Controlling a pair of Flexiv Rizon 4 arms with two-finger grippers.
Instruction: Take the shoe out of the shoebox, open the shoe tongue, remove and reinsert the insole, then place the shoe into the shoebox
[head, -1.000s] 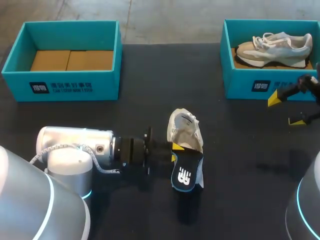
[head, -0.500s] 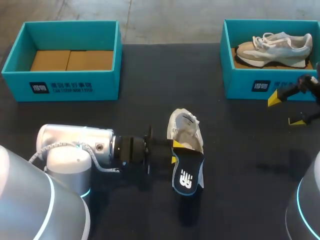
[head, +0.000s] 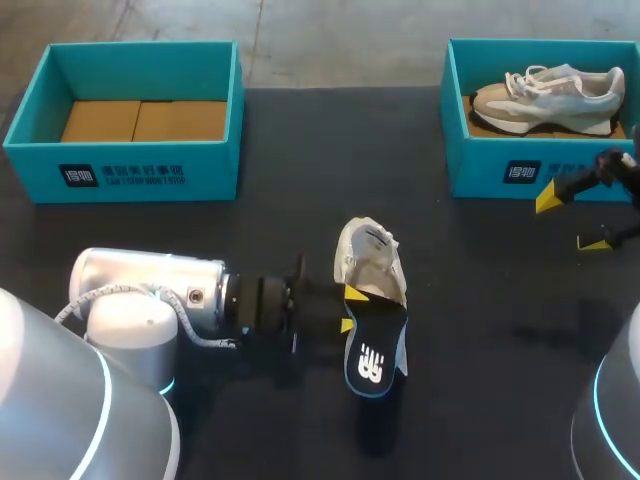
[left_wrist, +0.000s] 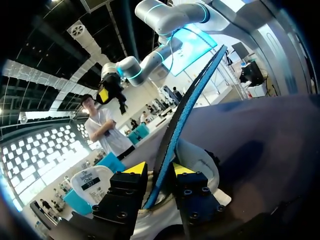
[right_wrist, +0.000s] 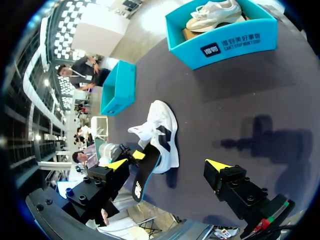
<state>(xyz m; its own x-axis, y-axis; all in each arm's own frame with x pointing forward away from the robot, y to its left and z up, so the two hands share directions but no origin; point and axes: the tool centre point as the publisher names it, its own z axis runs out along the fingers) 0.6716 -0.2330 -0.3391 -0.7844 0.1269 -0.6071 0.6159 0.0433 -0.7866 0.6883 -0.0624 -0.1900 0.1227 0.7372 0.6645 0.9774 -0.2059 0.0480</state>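
Found the shoe (head: 368, 262) out on the surface (head: 480, 330), its insole (head: 374, 350) partly drawn and clamped in the left gripper (head: 350, 309), with reinsertion and boxing probably yet to do; saw the right gripper (head: 572, 220) spread apart by the right shoebox (head: 500, 170) holding a second shoe (head: 545, 98), the left shoebox (head: 120, 175) holding only cardboard (head: 140, 120).

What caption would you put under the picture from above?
Left gripper pinching the insole sticking out of the white shoe on the black table.
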